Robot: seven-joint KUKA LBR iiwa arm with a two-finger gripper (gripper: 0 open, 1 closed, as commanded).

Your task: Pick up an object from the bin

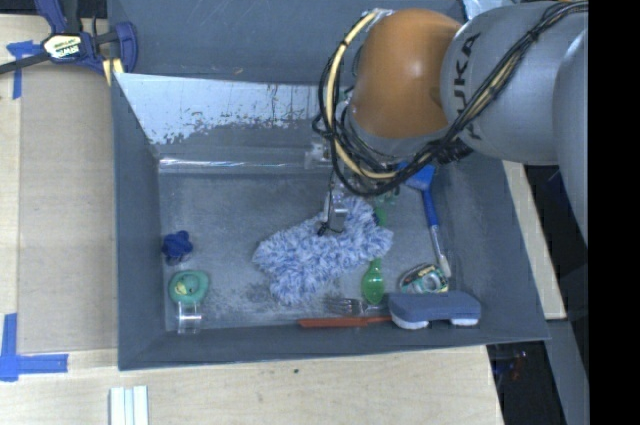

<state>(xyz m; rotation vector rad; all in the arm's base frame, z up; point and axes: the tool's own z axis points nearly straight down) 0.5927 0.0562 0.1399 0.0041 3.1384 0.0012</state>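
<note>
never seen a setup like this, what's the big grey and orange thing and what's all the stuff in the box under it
It is a grey robot arm with an orange cover, reaching in from the right. One camera looks down into a grey metal bin. The arm's small claw is down at a fluffy blue-and-white cloth mid-bin; whether it grips the cloth is unclear. Nearby lie a small green bottle-shaped thing, a thin red stick and a blue-and-white brush-like block. At the left is a small dark blue lump.
</note>
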